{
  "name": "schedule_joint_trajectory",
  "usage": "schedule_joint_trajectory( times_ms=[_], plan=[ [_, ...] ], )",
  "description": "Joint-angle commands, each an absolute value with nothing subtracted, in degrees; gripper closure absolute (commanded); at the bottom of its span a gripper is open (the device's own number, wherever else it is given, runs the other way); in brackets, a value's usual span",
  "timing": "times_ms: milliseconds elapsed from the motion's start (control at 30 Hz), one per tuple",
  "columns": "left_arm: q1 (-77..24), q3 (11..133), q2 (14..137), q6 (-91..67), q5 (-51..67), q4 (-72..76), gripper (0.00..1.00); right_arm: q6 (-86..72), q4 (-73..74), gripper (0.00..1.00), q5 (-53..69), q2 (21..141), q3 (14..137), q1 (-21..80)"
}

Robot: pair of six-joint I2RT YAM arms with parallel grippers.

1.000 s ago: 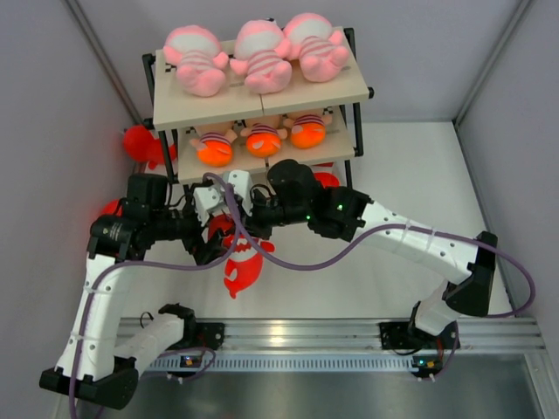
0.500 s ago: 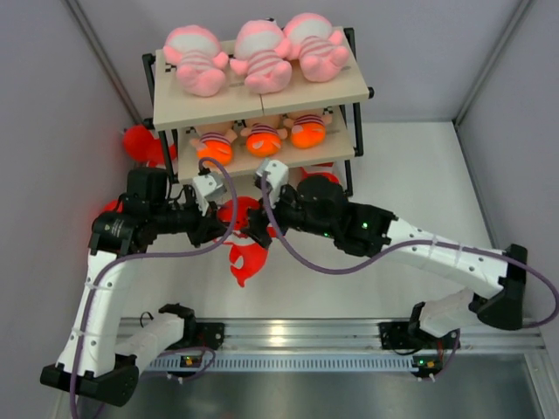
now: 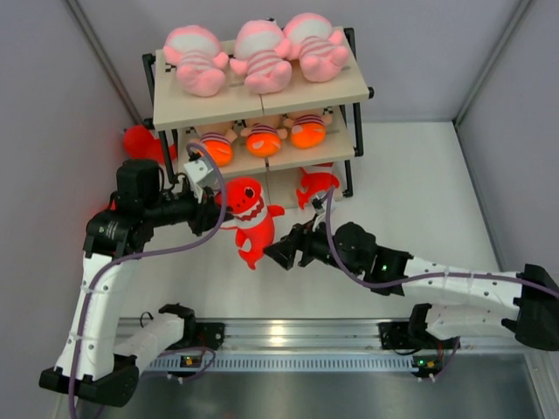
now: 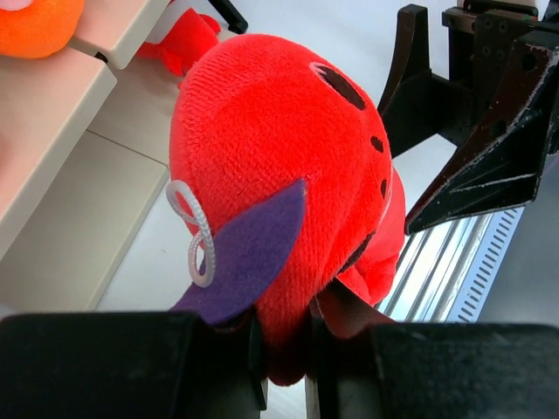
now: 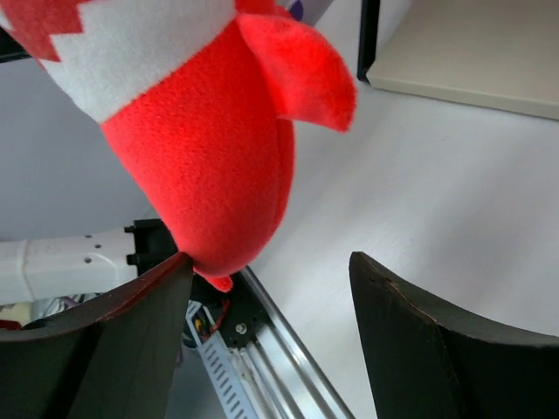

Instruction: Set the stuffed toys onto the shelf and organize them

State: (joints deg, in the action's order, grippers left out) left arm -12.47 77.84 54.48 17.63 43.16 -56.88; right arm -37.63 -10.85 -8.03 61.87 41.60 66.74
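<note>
Clamped on a fold of plush, the left end effector (image 4: 284,349) is shown by its wrist view with the fingers pressed close together on a red shark (image 4: 279,157), just beside a purple tag (image 4: 249,253) and a white loop (image 4: 196,231). That grip is hidden in the top view, where only the left end effector (image 3: 220,212) against the red shark's (image 3: 250,218) side can be made out. There the toy is seen lifted off the worktop (image 3: 410,175), face up and tail hanging, in front of the left half of the shelf (image 3: 262,105).

The right end effector (image 3: 278,255) is held apart and grips nothing. In its own wrist view the two dark fingers (image 5: 96,349) are spread wide below the shark's belly (image 5: 210,148), with one fingertip close to the plush; whether it touches cannot be told. The same end effector (image 4: 472,131) appears in the left wrist view, just behind the shark.

The top view shows the shelf's load. Three pink striped toys (image 3: 262,57) lie side by side on the top board, and three orange-headed toys (image 3: 262,138) on the middle board. A second red shark (image 3: 316,185) lies under the middle board at the right. Another red toy (image 3: 140,141) sits left of the frame, by the wall.
</note>
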Motion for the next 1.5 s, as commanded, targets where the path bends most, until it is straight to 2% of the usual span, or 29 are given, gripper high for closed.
schedule_joint_trajectory(
  times_ms=[0,200,233,300,333,400,433,467,500,600,800,967,1067,1233,1467],
  plan=[
    [-12.3,78.0,53.5,16.3,43.5,-53.3,1.0,-41.4,-25.2,0.28,-5.1,63.9,42.1,68.4],
    [-12.3,77.3,52.9,16.9,44.2,-53.2,1.0,-41.7,-30.5,0.32,-5.5,67.8,42.9,68.6],
    [-12.3,77.2,52.7,16.8,44.1,-53.2,1.0,-41.7,-30.3,0.43,-6.3,68.5,43.2,68.5],
    [-12.3,77.2,52.6,16.9,44.1,-53.3,1.0,-42.4,-27.8,0.6,-7.7,69.6,44.6,68.6],
    [-12.3,77.3,52.3,16.8,43.8,-53.2,1.0,-42.7,-27.5,0.73,-8.9,69.9,44.6,68.5],
    [-12.3,77.2,51.9,16.8,42.1,-53.2,1.0,-44.5,-27.7,0.88,-9.8,69.8,43.6,68.5],
    [-12.3,76.9,51.7,16.9,41.3,-53.2,0.91,-45.2,-27.1,1.0,-11.4,69.7,43.2,68.6],
    [-12.3,76.6,51.0,17.2,38.2,-53.3,0.6,-47.3,-25.4,1.0,-12.6,69.5,42.8,68.5],
    [-12.3,76.3,50.5,17.3,36.1,-53.3,0.48,-48.3,-21.0,1.0,-13.7,69.5,42.8,68.5],
    [-12.3,74.9,48.6,18.3,26.0,-53.4,0.23,-51.3,-15.3,1.0,-16.1,70.0,41.9,68.5],
    [-12.3,74.5,46.3,22.2,11.1,-56.9,0.16,-55.5,-15.5,1.0,-15.5,74.7,38.7,67.6],
    [-12.3,73.7,44.5,25.4,1.2,-59.0,0.15,-53.6,-18.7,1.0,-11.9,79.2,39.8,62.9],
    [-12.3,73.9,43.3,26.2,0.6,-59.9,0.15,-49.5,-17.1,1.0,-13.8,83.0,43.4,61.4],
    [-12.3,74.0,43.3,26.5,0.6,-60.4,0.15,-53.8,-26.3,1.0,-11.0,89.0,42.9,55.2],
    [-12.4,73.7,43.5,27.2,0.6,-60.6,0.15,-50.8,-23.2,1.0,-11.9,96.0,53.1,51.2]
  ],
)
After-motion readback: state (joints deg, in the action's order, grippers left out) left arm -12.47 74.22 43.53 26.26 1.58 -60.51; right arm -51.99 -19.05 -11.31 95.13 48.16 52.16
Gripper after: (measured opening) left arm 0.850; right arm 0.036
